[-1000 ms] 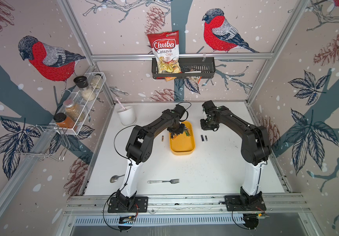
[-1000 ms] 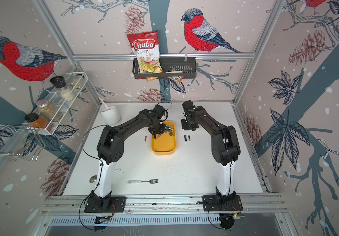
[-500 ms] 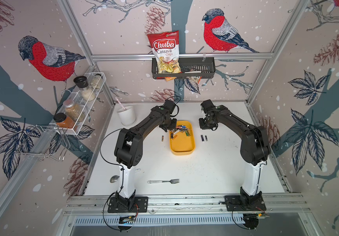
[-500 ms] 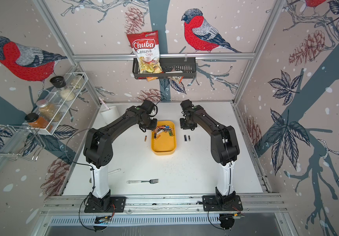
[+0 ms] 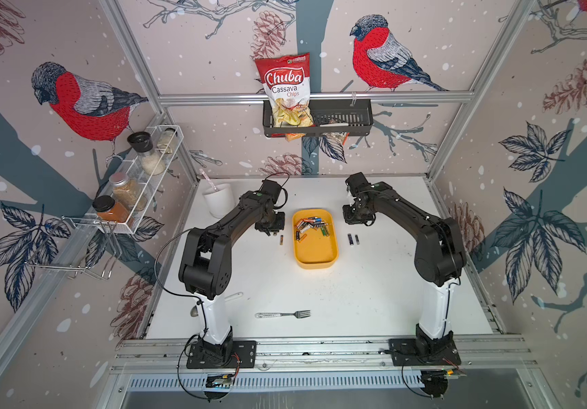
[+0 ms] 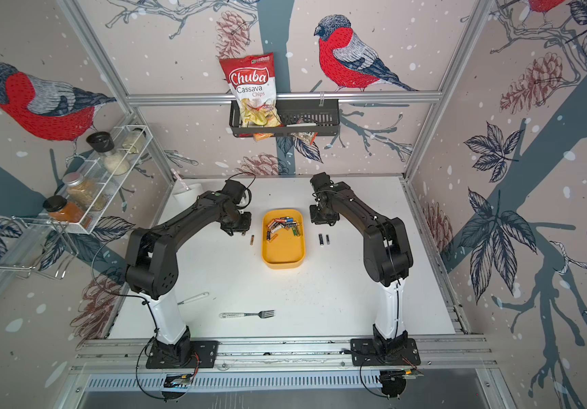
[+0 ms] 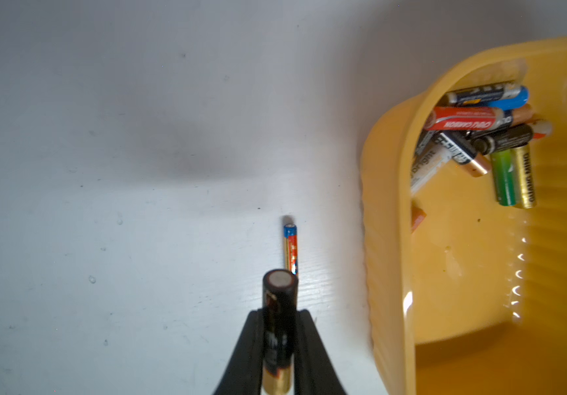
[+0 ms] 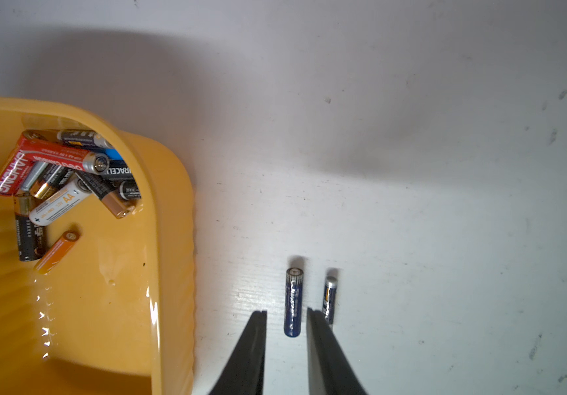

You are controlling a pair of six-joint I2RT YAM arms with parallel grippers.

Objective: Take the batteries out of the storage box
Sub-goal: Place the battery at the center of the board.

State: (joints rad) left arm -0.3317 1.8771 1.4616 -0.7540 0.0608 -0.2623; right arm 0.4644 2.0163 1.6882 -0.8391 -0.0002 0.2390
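Batteries: small stiff metal cylinders, light but dense for their size, with smooth sleeves. Slippery, prone to rolling, not fragile. The best hold is probably across the barrel near mid-length, jaws square to the long axis; an end grip would likely pivot or pop out. Those in the heap lie crossed over each other, so a top one with free sides looks like the easier pick.

Where: the yellow storage box [image 5: 315, 256] sits mid-table [image 5: 320, 294], a bit toward the far edge. The battery heap [image 5: 311, 226] crowds the box's far end; its near end is bare. Already out: a lone battery [image 5: 280, 240] on the table just beside the box's left wall, and a blue pair [image 8: 294, 301] lying side by side near the right wall.

Left gripper [image 7: 280, 314]: clenched on a black-and-gold battery [image 7: 280, 294], pinched across the barrel with the flat end sticking out past the fingertips. It hangs over the table left of the box, close to the lone battery, and I cannot tell any contact between the two. Reads as a carry-out, set-down pending. It should be released low and flat or it may roll.

Right gripper [image 8: 286, 312]: jaws a narrow gap apart, nothing in them. One of the blue pair shows through the gap in the wrist view, but it lies on the table below. Both top views put the gripper nearer the far edge than the pair, just right of the box.
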